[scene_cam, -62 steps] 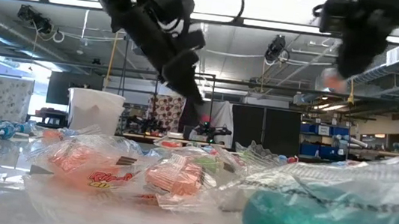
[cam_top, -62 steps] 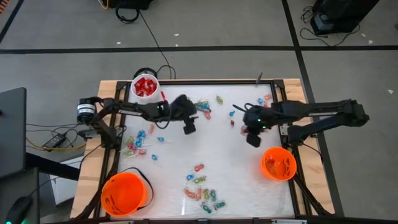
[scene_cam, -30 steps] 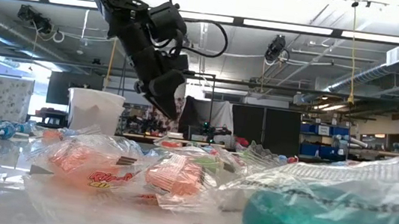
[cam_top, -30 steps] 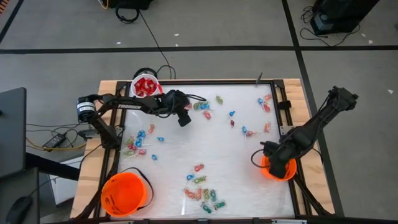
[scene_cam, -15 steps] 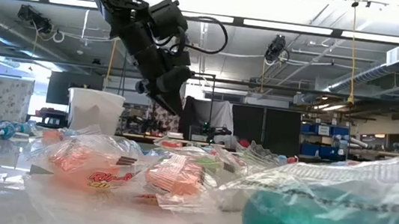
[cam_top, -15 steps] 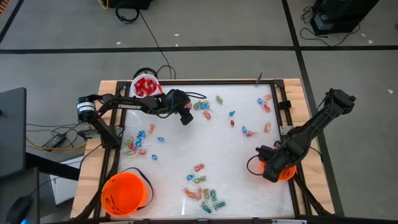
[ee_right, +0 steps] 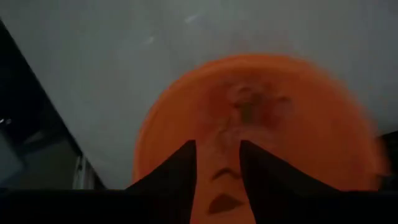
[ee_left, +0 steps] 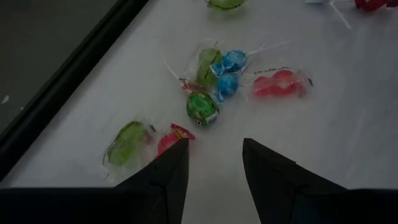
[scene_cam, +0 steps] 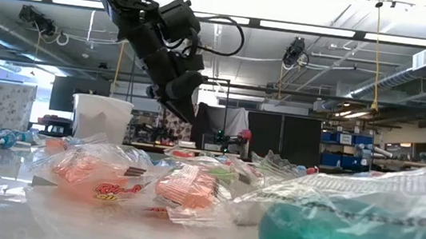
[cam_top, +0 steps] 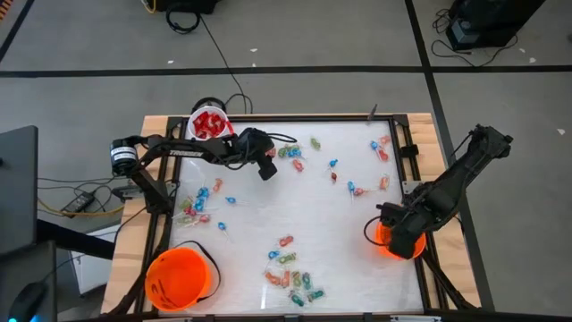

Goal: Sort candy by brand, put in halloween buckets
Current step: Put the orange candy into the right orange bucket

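Candy lies scattered over the white table (cam_top: 295, 206). My left gripper (cam_top: 265, 170) hovers open at the far middle, just short of a small cluster: a green lollipop (ee_left: 203, 109), two blue ones (ee_left: 229, 71), a pink packet (ee_left: 280, 84), and a green (ee_left: 127, 142) and a red piece (ee_left: 169, 138). It holds nothing. My right gripper (ee_right: 217, 168) hangs open, pointing down over the right orange bucket (cam_top: 382, 234), which has candy inside (ee_right: 249, 112). Nothing sits between its fingers.
A white cup (cam_top: 208, 123) full of red packets stands at the far left corner. A second orange bucket (cam_top: 179, 277) stands at the near left corner. More candy lies at the left (cam_top: 198, 201), near middle (cam_top: 290, 273) and far right (cam_top: 380, 152).
My right gripper has moved from the candy at the far right to above the right orange bucket and opened. My left gripper has moved a little, near the far cluster of candy.
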